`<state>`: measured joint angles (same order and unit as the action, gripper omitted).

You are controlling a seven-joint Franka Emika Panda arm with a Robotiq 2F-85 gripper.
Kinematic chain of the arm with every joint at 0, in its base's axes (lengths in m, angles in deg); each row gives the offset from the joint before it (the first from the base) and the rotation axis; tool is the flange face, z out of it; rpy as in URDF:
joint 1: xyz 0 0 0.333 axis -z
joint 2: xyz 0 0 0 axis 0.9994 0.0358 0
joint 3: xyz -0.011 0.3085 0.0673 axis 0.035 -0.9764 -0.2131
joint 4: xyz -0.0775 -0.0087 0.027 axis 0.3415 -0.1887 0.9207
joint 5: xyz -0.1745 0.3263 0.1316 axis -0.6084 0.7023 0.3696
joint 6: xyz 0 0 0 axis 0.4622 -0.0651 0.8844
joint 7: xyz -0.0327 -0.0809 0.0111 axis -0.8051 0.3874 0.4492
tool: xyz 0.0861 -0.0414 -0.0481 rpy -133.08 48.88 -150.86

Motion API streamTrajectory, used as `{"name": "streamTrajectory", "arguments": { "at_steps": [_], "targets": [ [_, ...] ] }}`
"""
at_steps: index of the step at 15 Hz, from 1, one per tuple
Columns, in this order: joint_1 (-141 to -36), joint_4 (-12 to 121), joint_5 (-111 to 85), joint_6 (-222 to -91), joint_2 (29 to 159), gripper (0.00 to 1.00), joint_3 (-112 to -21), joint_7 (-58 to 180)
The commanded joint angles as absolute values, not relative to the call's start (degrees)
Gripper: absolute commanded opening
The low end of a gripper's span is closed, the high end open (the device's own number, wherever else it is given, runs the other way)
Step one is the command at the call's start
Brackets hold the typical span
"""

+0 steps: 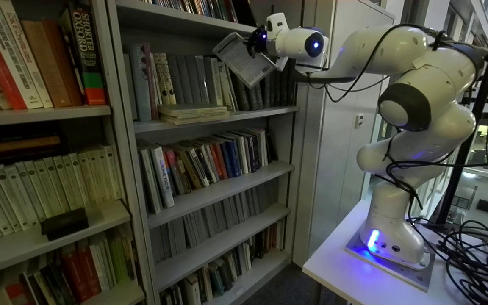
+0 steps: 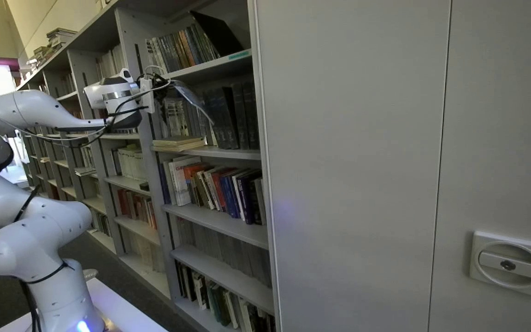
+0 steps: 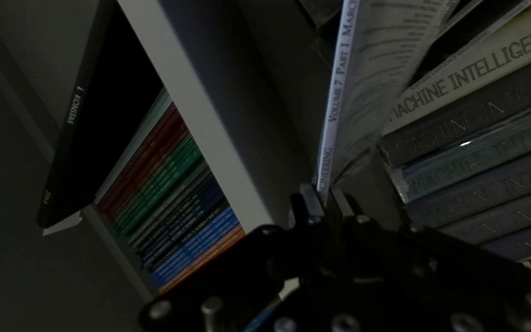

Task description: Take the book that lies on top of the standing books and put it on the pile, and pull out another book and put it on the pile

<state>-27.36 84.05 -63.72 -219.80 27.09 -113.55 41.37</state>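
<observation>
One thin grey-white paperback hangs tilted, pinched at one edge by the black two-finger gripper, above and apart from the low stack of flat tan books. I'd level it over that stack, then go down slow so nothing folds.

In an exterior view, the pile lies on a shelf before the standing books — "Machine Intelligence" volumes among them. Up and right, before the same row, the "Volume 7 Part 1" book is in the gripper. One shelf down, near the left end, stands the "Genetics" book.
</observation>
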Motion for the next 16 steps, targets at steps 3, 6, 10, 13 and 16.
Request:
{"name": "streamTrajectory", "arguments": {
  "at_steps": [3, 6, 10, 13, 16],
  "targets": [
    [-32.64, 83.87, -62.26, -219.80, 29.47, 0.02, -108.99, 48.90],
    [-34.85, 82.81, -59.53, -219.80, 30.04, 0.02, -108.73, 51.71],
    [-36.37, 81.78, -45.50, -219.27, 29.55, 0.02, -111.22, 59.31],
    [-36.55, 80.69, -35.89, -219.49, 29.26, 0.02, -113.52, 65.51],
    [-35.72, 77.98, -30.12, -219.66, 28.98, 0.02, -115.50, 70.51]
  ]
}}
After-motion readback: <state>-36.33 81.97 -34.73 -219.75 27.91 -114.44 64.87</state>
